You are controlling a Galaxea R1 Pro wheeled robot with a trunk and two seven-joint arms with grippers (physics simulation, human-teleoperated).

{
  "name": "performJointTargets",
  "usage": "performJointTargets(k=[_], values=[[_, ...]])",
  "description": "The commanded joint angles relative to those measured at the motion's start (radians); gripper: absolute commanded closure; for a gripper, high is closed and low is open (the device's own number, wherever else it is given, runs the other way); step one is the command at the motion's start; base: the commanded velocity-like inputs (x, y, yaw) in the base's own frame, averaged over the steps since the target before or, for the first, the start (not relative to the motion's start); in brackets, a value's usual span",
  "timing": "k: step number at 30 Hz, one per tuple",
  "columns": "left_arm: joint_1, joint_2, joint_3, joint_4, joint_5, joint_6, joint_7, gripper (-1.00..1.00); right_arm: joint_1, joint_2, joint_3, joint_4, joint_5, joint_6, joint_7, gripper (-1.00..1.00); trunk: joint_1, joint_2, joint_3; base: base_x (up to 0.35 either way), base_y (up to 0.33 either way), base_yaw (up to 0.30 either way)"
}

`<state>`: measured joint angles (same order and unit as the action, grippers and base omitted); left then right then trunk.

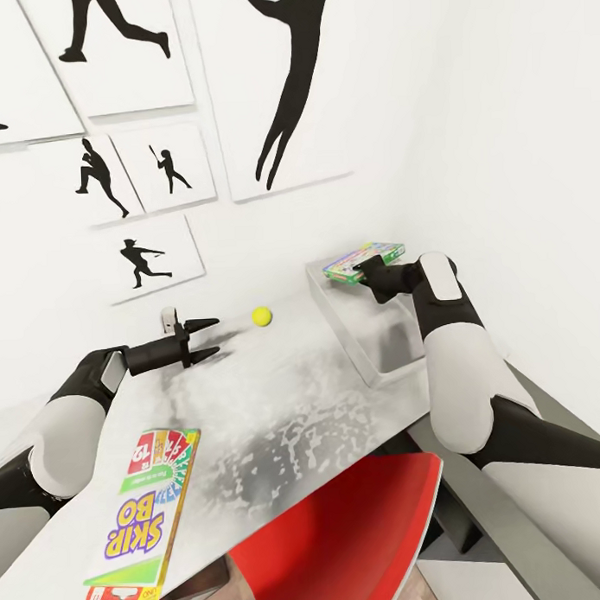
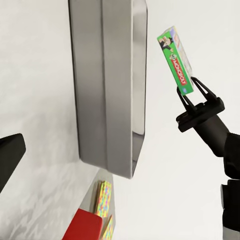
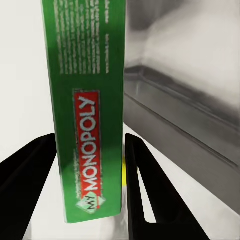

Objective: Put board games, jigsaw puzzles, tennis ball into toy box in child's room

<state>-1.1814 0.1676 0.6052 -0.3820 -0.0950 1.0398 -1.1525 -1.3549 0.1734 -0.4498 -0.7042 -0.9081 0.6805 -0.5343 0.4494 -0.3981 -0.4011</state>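
While your right claw (image 1: 361, 272) clamps the green Monopoly box (image 1: 365, 261) above the toy box's (image 1: 357, 333) far end, ready to drop it in, your left claw (image 1: 204, 338) sits open, empty, near the tennis ball (image 1: 262, 316). Skip-Bo box (image 1: 145, 517) overhangs the surface's (image 1: 278, 422) near edge.

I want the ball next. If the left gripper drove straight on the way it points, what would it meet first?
Probably the tennis ball, slightly off the left gripper line; it might slip past and reach the toy box wall instead. Depth is unclear.
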Motion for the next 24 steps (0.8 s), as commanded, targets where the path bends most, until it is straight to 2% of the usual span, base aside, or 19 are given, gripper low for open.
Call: performJointTargets(k=[1, 19, 24], values=[[-0.001, 0.000, 0.007, 0.000, -0.010, 0.007, -0.007, -1.00, -0.001, 0.001, -0.005, -0.002, -0.011, 0.001, -0.010, 1.00, 0.001, -0.002, -0.002, 0.000, 0.000, 0.000], [-0.001, 0.000, 0.006, 0.000, -0.008, 0.007, -0.007, -1.00, -0.001, 0.001, -0.010, 0.003, -0.023, 0.003, -0.010, 1.00, 0.001, -0.002, -0.002, 0.000, 0.000, 0.000], [-0.001, 0.000, 0.006, 0.000, -0.008, 0.007, -0.007, -1.00, -0.001, -0.011, -0.011, 0.008, -0.023, 0.003, -0.011, 1.00, 0.001, -0.002, -0.002, 0.000, 0.000, 0.000]])
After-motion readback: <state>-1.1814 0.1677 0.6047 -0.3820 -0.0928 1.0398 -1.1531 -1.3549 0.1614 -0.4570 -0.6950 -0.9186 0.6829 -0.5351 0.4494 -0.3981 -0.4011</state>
